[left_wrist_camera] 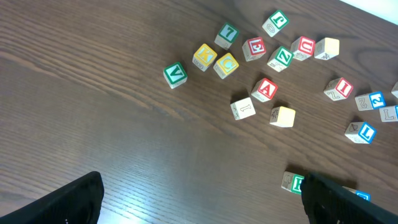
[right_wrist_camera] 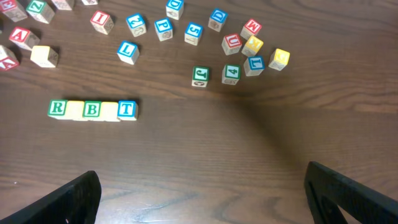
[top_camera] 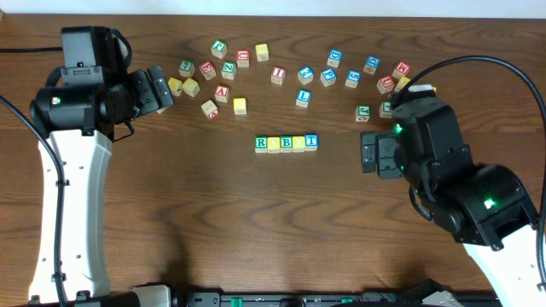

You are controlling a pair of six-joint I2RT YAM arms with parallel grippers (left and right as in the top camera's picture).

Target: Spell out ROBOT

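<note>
Overhead, we begin with the dark brown table (top_camera: 196, 222), a smooth top with fine, straight wood grain. Nearest us, the right gripper (right_wrist_camera: 202, 177) hangs above bare tabletop. Its matte black fingers are spread wide and nothing sits between them. The left gripper (left_wrist_camera: 200, 186) is equally released, gaping and empty over the table's left part.

Just past the right gripper, near the table's middle, five small wooden cubes sit side by side and touching in one straight row. From left to right they are the green-lettered R cube (right_wrist_camera: 56, 107), a plain yellow-faced cube (right_wrist_camera: 74, 110), the green-lettered B cube (right_wrist_camera: 92, 109), a second yellow-faced cube (right_wrist_camera: 109, 111) and the blue-lettered T cube (right_wrist_camera: 127, 109). Each is square-cornered, with pale raw-wood sides and a painted top face. We cannot read any letter on the two yellow faces.

Farther back, similar wooden cubes lie loose across the table's far part, turned at many angles and mostly apart from one another. On the left we pick out a green V cube (left_wrist_camera: 175, 74), a red A cube (left_wrist_camera: 266, 89) and a pale unlettered cube (left_wrist_camera: 283, 116). On the right are a blue L cube (right_wrist_camera: 127, 51) and a green 4 cube (right_wrist_camera: 231, 73).
</note>
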